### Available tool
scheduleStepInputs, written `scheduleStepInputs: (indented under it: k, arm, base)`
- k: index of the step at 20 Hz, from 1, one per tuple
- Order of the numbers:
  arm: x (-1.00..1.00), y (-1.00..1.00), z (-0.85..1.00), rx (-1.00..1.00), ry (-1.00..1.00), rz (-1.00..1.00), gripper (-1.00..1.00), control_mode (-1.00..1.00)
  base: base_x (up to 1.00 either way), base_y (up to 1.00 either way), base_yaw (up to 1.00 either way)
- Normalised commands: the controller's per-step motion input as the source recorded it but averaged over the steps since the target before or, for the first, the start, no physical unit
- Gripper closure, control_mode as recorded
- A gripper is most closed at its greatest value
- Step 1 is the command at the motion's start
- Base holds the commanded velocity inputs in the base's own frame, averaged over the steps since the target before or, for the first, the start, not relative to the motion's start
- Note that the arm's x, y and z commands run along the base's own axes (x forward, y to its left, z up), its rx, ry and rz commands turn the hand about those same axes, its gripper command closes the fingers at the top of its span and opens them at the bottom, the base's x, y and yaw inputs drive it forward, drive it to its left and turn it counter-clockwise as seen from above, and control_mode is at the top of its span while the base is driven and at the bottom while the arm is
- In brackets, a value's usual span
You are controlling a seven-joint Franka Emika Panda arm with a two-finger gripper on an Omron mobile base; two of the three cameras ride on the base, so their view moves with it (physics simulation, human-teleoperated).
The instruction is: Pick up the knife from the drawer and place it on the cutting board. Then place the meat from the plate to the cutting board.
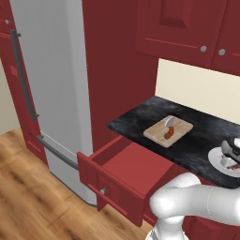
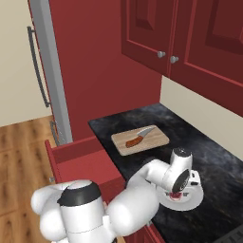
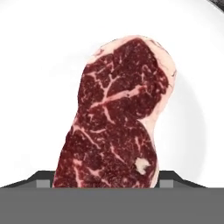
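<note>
Raw meat [image 3: 116, 118], centre of the hand view: dark red, marbled white, moist-looking. Plate [image 3: 39, 65] smooth glossy white. Cutting board [image 1: 168, 131] pale matt wood, grain seen. Knife [image 1: 168, 128]: grey metal blade, brown wooden handle. Counter [image 2: 142, 118] black mottled stone. Drawer [image 1: 123, 174] painted red wood.

Knife [image 1: 168, 131] on cutting board [image 1: 158, 132] (meat [image 3: 116, 118] on plate [image 3: 39, 87]).

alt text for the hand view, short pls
Close-up of a slab of raw red meat with pale marbling lying on a white plate, seen from directly above. The gripper straddles the meat's near end, a dark finger tip on either side.
</note>
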Motion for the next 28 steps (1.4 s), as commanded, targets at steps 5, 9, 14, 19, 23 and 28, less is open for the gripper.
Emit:
scheduleStepInputs:
  k: [5,9,14,19,23,28]
  arm:
    - [0.00,0.83,-1.00,-0.15,0.09,0.00,1.00,-1.00]
    - [-0.43,0.54,-1.00,0.02,0.17,0.00,1.00,-1.00]
    - [-0.48,0.53,-0.82,0.16,0.08,0.00,1.00,-1.00]
    - [-0.30,0.09,-0.08,0.09,-0.07,0.02,1.00,-1.00]
    - [-0.08,0.01,0.02,0.00,-0.22,0.00,1.00,-1.00]
    - [0.00,0.07,0.23,0.00,-0.15,0.00,1.00,-1.00]
  base:
    - [0.00,0.00,0.00]
    - [0.00,0.00,0.00]
    - [0.00,0.00,0.00]
    - [0.00,0.00,0.00]
    - [0.00,0.00,0.00]
    - [0.00,0.00,0.00]
